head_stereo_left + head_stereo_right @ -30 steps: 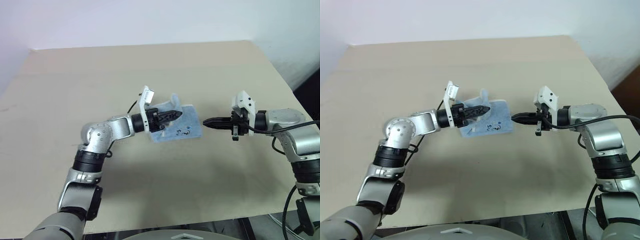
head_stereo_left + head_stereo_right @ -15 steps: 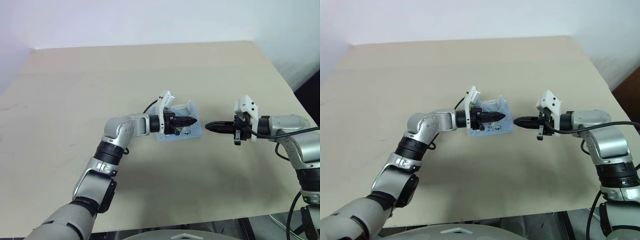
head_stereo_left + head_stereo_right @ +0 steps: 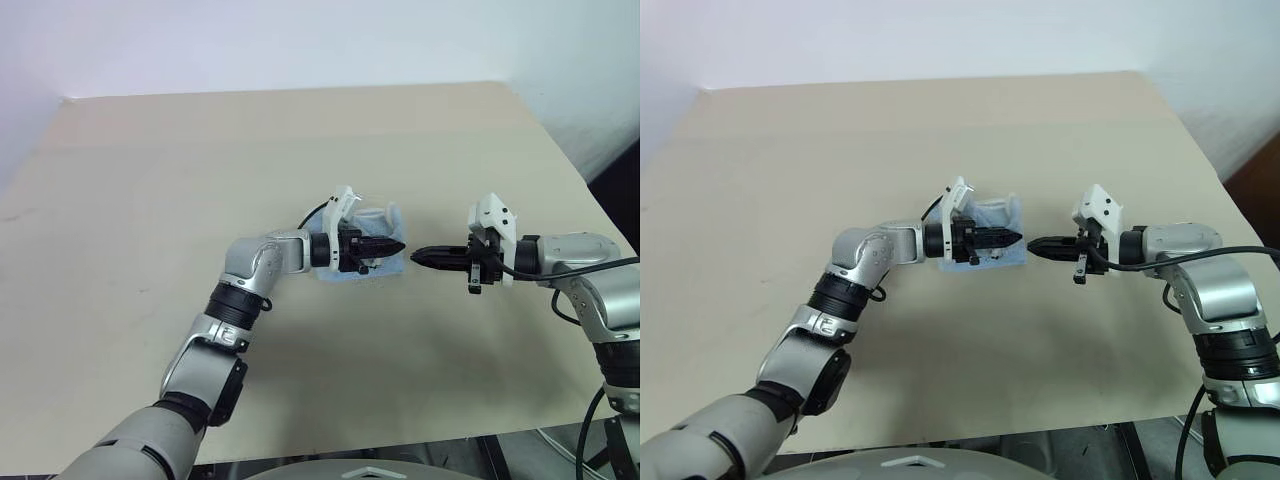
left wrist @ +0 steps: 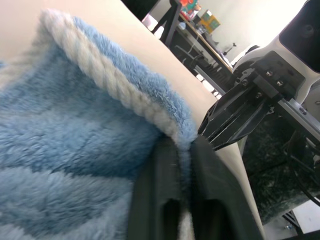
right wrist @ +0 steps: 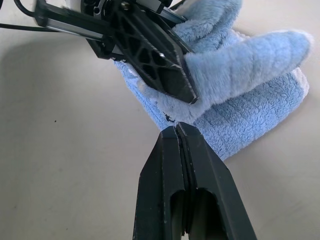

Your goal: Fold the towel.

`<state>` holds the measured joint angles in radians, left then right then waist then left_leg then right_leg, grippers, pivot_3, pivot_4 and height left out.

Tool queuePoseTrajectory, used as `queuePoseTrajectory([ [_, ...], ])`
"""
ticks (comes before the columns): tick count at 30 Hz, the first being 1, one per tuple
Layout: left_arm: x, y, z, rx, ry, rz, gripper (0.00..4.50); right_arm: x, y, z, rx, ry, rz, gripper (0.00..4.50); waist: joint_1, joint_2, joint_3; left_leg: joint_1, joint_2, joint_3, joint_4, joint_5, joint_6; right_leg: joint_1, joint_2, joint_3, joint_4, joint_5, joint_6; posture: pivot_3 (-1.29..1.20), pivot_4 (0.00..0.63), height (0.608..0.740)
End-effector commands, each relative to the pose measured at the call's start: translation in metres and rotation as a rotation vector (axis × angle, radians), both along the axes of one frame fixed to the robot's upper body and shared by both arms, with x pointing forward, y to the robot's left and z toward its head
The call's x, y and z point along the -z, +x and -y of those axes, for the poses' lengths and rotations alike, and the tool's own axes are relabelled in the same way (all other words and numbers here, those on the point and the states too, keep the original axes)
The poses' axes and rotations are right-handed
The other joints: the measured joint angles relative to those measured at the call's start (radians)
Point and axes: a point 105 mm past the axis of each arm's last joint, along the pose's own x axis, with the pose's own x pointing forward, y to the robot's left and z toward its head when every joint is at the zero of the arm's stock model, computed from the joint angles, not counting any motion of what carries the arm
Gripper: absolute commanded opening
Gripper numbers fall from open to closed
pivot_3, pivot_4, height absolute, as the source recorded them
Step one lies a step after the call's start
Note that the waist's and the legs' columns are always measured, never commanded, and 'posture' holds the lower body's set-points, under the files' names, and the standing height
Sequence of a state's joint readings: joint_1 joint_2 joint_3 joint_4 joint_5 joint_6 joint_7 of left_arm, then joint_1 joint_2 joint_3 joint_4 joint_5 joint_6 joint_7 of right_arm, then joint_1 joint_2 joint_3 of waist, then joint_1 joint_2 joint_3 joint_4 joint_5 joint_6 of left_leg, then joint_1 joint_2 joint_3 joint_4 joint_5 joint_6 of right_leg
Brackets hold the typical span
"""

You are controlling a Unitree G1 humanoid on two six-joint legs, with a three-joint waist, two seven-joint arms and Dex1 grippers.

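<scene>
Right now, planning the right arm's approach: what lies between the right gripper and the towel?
Bare table; in the left eye view nothing lies between the right gripper and the towel.

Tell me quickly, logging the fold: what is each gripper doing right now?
Left gripper: closed on the light blue towel edge.
Right gripper: shut, holding nothing, beside the towel.

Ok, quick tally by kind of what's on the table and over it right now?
Towel, light blue terry, part folded: 1
Grippers: 2, the left gripper pinching the towel's edge, the right gripper shut and empty, beside the towel
Table, beige: 1
Total: 4
</scene>
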<state>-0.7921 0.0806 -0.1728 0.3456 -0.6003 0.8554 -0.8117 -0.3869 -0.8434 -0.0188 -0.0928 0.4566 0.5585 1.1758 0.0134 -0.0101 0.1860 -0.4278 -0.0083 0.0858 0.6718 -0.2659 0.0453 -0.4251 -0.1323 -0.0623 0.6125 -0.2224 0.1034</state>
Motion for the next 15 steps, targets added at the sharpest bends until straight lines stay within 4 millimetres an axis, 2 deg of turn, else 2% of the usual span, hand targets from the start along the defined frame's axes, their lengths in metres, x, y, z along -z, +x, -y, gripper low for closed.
queuePoseTrajectory([
  [1,-0.017,0.002,0.002,0.014,-0.027,0.049,1.95,-0.016,-0.003,0.001,-0.010,0.003,0.058,0.00,0.000,0.000,0.000,0.000,0.000,0.000,0.001,0.000,0.000,0.000,0.000,0.000,0.000,0.000,0.000,0.00,0.150,0.740],
  [8,-0.039,0.004,-0.006,0.001,-0.070,0.076,4.33,-0.014,-0.003,-0.001,-0.029,0.001,0.047,0.00,-0.001,0.000,0.000,-0.003,0.001,-0.001,0.011,-0.004,0.006,0.002,-0.001,0.000,0.001,0.001,0.002,0.00,0.150,0.740],
  [11,-0.055,0.005,-0.010,-0.018,-0.108,0.094,4.42,-0.013,-0.003,-0.001,-0.034,0.000,0.043,0.00,0.000,0.000,0.000,-0.004,0.001,-0.001,0.012,-0.004,0.006,0.002,-0.001,0.000,0.001,0.002,0.003,0.00,0.150,0.740],
  [15,-0.089,0.001,-0.019,-0.021,-0.208,0.107,4.42,-0.012,-0.003,-0.004,-0.046,0.001,0.036,0.00,-0.001,0.000,0.000,-0.004,0.001,-0.001,0.012,-0.004,0.005,0.002,-0.001,0.000,0.001,0.002,0.004,0.00,0.150,0.740],
])
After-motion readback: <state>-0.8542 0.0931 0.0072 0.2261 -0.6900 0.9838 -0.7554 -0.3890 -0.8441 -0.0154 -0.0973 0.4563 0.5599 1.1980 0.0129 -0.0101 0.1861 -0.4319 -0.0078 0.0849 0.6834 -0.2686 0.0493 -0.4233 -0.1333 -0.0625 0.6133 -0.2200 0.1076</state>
